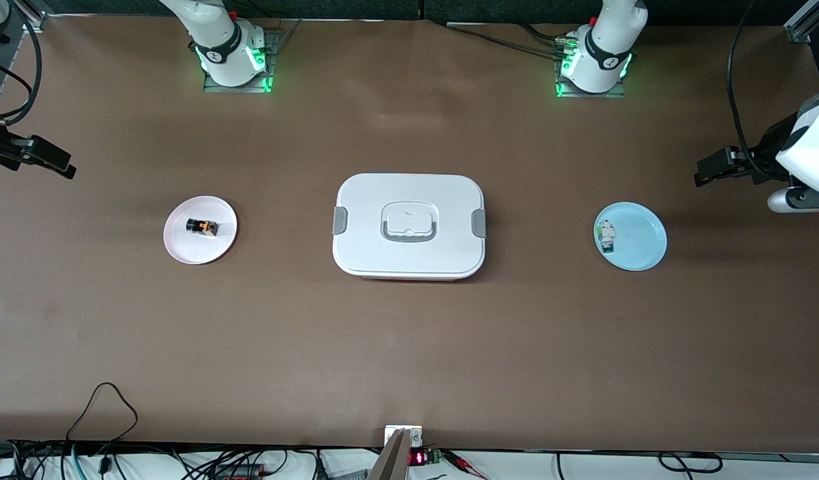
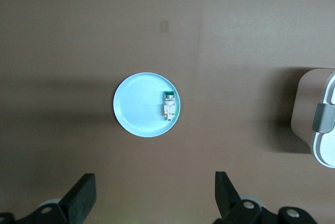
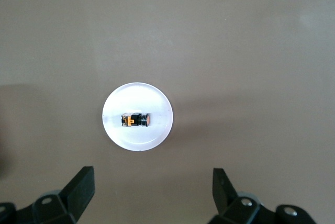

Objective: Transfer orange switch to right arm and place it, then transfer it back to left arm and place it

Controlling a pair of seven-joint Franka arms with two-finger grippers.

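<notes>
The orange switch [image 1: 202,227], a tiny black block with orange markings, lies on a pale pink plate [image 1: 183,245] toward the right arm's end of the table. The right wrist view shows the switch [image 3: 135,120] on that plate [image 3: 137,97]. My right gripper [image 1: 53,160] hangs high over the table's end beside that plate, open and empty [image 3: 152,177]. The white lidded box [image 1: 409,225] sits in the middle of the table, and its corner [image 2: 322,124] shows in the left wrist view. My left gripper [image 1: 713,167] hangs open and empty over the other end [image 2: 155,182].
A light blue plate [image 1: 643,243] toward the left arm's end holds a white-grey part with a green end [image 1: 607,236]; the left wrist view shows the plate [image 2: 137,110] and the part [image 2: 168,105]. Cables run along the table edge nearest the front camera.
</notes>
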